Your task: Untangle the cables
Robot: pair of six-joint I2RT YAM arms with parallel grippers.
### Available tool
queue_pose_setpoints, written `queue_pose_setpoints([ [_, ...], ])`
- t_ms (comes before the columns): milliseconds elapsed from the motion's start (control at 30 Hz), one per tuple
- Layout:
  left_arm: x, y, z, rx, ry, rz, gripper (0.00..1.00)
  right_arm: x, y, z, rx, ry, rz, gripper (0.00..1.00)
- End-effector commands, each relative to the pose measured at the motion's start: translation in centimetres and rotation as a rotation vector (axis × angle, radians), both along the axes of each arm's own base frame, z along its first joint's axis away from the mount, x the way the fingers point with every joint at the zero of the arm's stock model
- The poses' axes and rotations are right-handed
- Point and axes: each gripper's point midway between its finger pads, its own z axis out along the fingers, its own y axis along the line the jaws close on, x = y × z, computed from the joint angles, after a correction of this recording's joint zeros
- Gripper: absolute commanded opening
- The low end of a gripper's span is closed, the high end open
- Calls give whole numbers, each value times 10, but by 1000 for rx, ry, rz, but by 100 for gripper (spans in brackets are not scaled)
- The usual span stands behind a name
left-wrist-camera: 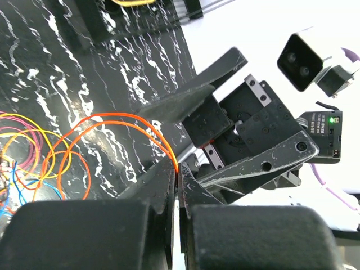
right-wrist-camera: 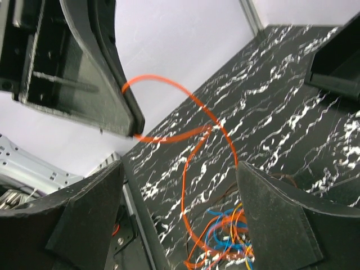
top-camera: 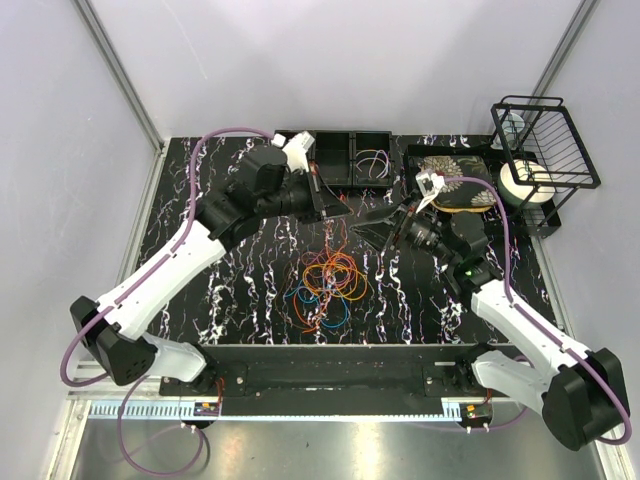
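From above, we cannot trace single loops in the cables (top-camera: 328, 285): too thin, too overlapped. The left wrist view cuts the pile at its left edge, the right wrist view at its bottom edge. There the orange cable (right-wrist-camera: 169, 137) blurs, and the left gripper's (left-wrist-camera: 177, 169) closed jaws hide its pinched part.

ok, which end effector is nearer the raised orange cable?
Left. The left end effector is shut on the orange cable; the right end effector stands open just opposite, not gripping it.
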Motion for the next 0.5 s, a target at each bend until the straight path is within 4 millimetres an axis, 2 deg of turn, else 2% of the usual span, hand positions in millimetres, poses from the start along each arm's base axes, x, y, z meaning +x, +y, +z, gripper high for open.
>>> queue_pose_setpoints([
  [0, -6, -12, 36, -112, -27, -61, 0, 8, 4, 19, 39, -100, -28, 87],
  [400, -17, -27, 54, -207, 40, -151, 0, 28, 17, 21, 37, -162, -63, 85],
  [467, -18, -26, 54, -207, 42, -150, 0, 29, 19, 22, 44, -162, -59, 79],
])
